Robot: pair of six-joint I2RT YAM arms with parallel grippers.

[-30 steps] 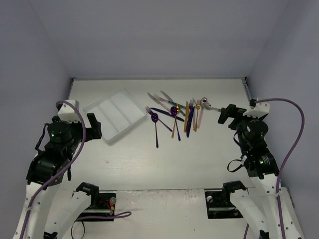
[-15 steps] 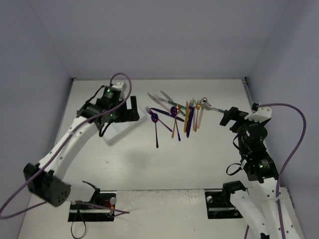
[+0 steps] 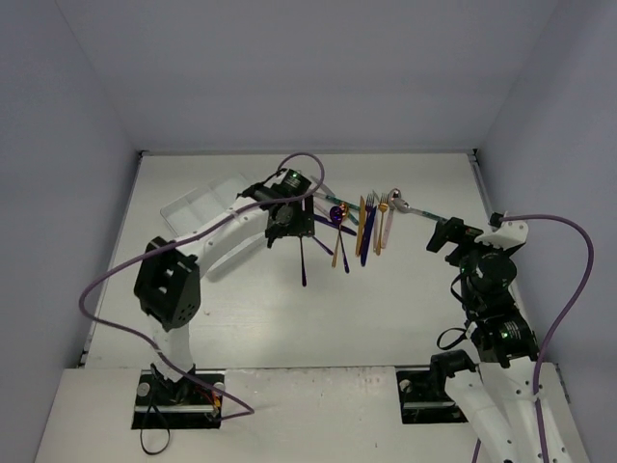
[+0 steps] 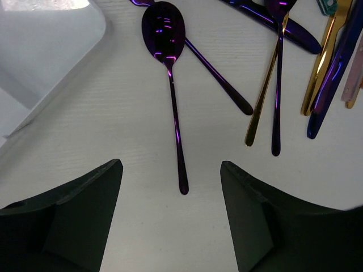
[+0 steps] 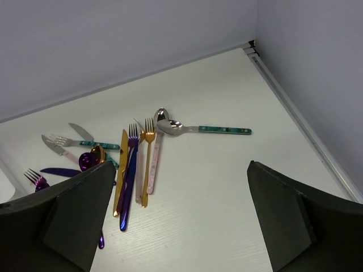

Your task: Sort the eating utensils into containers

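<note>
The left gripper (image 4: pixel 170 167), jaws spread and empty, hangs over the purple spoon (image 4: pixel 173 107), which looks thin, stiff and slick lying flat, probably best pinched across mid-handle; right gripper (image 5: pixel 181 170) likewise spread, empty.

Overhead rear view and both closer wrist views share the utensils (image 3: pixel 362 227).

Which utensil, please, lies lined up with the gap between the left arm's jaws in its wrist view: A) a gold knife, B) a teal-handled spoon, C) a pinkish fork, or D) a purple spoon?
D: the purple spoon lies flat on the table with its handle end pointing straight into the gap between the left arm's jaws, which stand apart and touch nothing.
</note>
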